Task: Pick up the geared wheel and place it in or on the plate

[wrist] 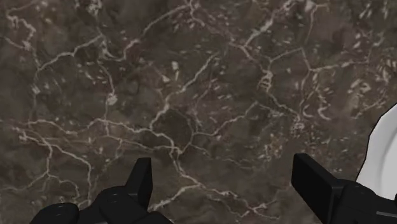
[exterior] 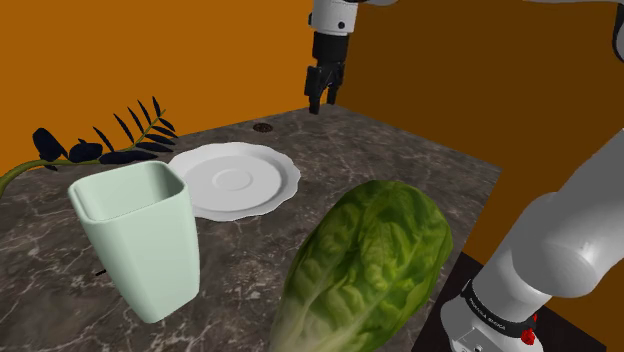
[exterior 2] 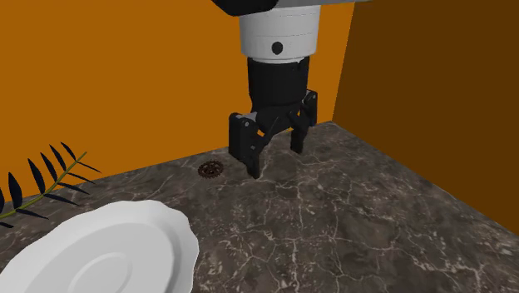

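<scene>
Dark veined marble forms the countertop (exterior: 400, 165), where the small brown geared wheel (exterior: 263, 127) (exterior 2: 210, 169) lies flat near the far edge by the orange wall (exterior: 150, 50), apart from the white scalloped plate (exterior: 235, 180) (exterior 2: 108, 250). The black gripper (exterior: 322, 103) (exterior 2: 276, 162) (wrist: 228, 184) hangs above the stone, to the second exterior view's right of the wheel, its fingers spread wide and holding nothing. A pale green cup (exterior: 140, 240) and a romaine lettuce (exterior: 365, 270) sit at the shoulder view's front.
</scene>
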Action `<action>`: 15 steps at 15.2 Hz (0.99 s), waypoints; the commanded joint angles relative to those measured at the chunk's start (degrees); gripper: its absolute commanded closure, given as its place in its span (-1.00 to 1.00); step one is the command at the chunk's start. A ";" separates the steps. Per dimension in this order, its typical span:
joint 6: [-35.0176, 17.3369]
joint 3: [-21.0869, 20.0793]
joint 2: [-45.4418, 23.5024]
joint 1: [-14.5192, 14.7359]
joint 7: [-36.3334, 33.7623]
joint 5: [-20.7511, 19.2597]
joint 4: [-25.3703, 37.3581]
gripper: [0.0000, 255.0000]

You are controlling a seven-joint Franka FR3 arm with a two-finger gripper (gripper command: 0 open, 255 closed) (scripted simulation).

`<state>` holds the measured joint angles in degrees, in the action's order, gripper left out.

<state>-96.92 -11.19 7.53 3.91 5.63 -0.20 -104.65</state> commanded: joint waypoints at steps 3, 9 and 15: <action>-0.19 -1.72 -8.70 1.34 -1.01 -1.00 8.61 -1.00; 2.16 -3.57 -22.79 4.33 -2.12 -3.65 25.14 -1.00; -1.75 -3.52 -22.92 4.30 -2.14 -3.66 21.39 -1.00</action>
<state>-97.75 -14.74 -15.50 8.29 3.44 -3.89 -82.26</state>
